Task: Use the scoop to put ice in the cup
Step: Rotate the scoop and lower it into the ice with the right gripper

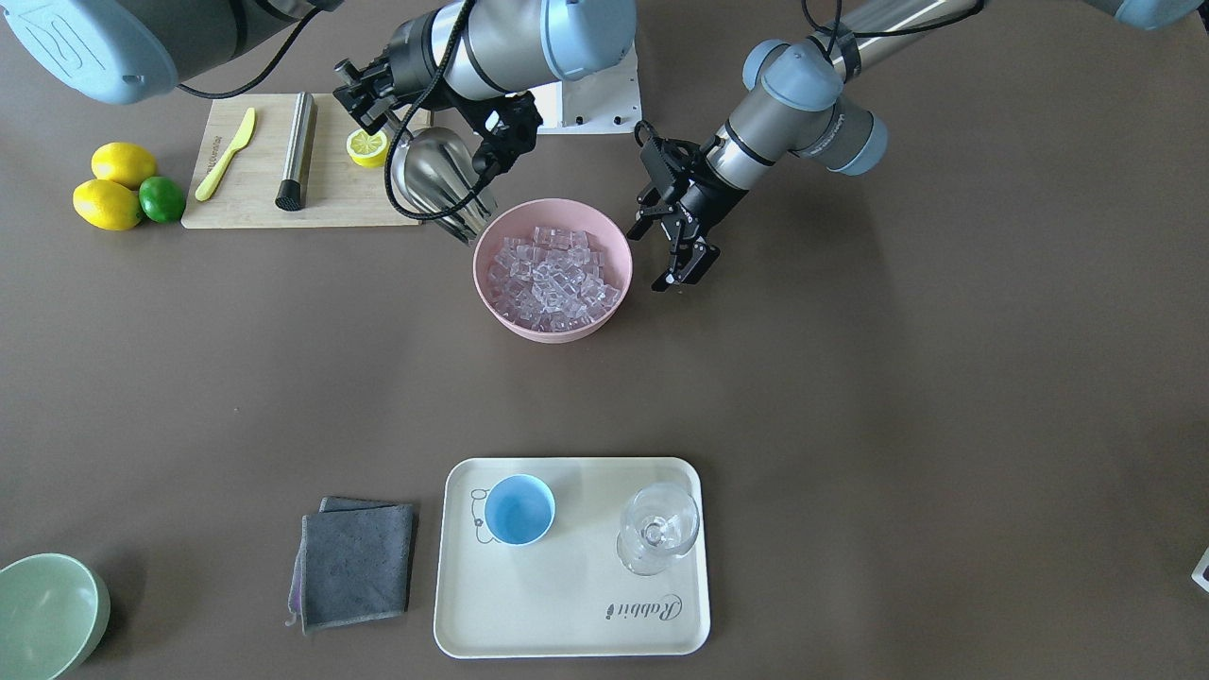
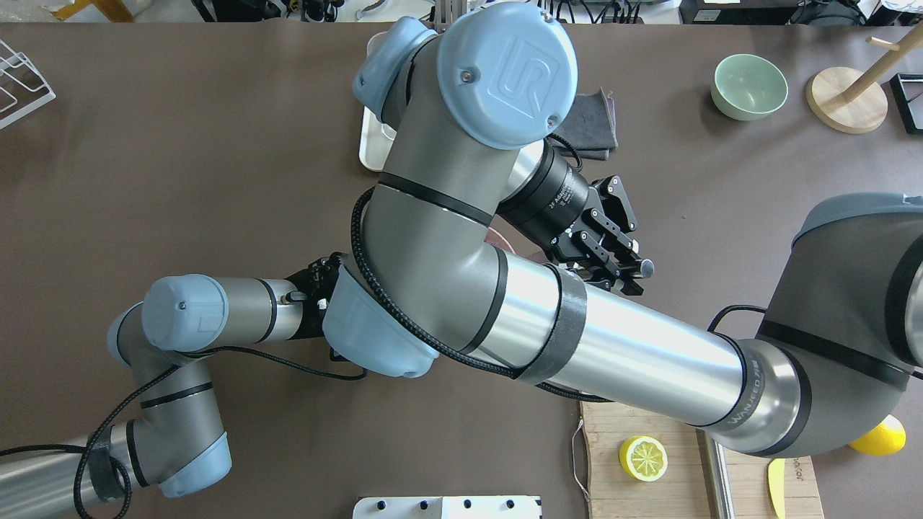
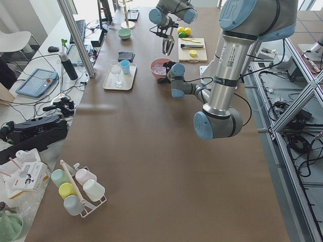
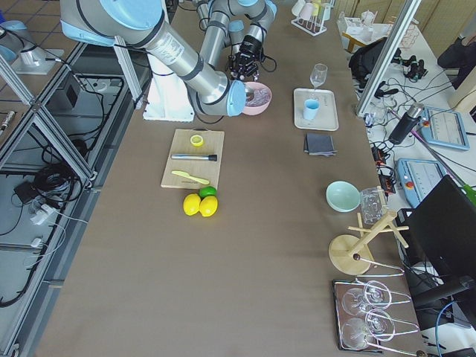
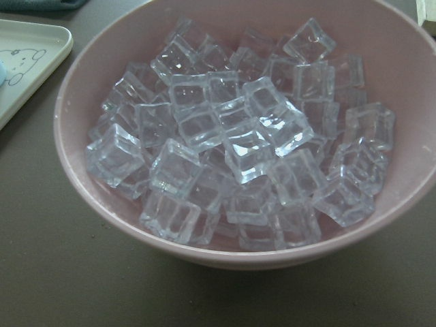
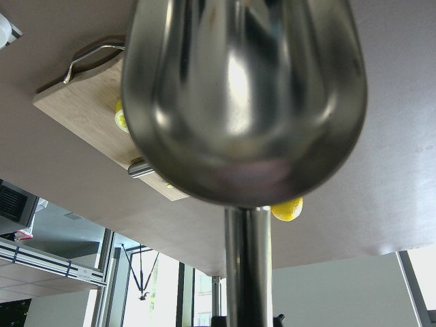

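Observation:
The ice (image 1: 553,274) is a heap of clear cubes in a pink bowl (image 1: 616,236) at mid table; it fills the left wrist view (image 5: 238,136). The light-blue cup (image 1: 519,509) stands empty on a cream tray (image 1: 567,604), far from the bowl. My right gripper (image 1: 373,104) is shut on the rod handle of the steel scoop (image 1: 439,184). It holds the scoop in the air just beside the bowl's rim, on the cutting-board side. The trough (image 6: 245,95) looks empty. My left gripper (image 1: 672,255) is open and empty beside the bowl's other side.
A cutting board (image 1: 255,203) behind the scoop carries a yellow-green knife (image 1: 227,153), a steel cylinder (image 1: 297,151) and a half lemon (image 1: 366,147). Two lemons (image 1: 109,203) and a lime lie beside it. A stemmed glass (image 1: 658,529) shares the tray. A grey cloth (image 1: 357,564) and a green bowl (image 1: 47,614) are nearby.

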You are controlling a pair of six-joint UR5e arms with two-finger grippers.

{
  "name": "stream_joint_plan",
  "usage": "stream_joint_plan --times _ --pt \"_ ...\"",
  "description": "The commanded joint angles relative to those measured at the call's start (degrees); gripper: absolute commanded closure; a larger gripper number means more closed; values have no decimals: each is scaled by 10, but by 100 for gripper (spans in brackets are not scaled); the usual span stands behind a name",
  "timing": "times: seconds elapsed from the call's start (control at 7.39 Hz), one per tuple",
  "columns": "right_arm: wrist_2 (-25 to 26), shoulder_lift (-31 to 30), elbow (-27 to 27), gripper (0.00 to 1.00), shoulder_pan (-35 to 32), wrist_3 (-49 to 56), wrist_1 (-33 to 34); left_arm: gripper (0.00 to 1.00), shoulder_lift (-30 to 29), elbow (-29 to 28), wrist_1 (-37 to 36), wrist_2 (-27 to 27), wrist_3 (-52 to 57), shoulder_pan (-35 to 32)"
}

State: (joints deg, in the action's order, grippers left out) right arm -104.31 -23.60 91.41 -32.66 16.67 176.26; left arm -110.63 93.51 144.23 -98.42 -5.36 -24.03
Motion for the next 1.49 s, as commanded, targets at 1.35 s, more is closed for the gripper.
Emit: stream_joint_plan --times 1.35 --pt "40 22 -137 100 40 6 -92 2 16 -19 63 4 -1 0"
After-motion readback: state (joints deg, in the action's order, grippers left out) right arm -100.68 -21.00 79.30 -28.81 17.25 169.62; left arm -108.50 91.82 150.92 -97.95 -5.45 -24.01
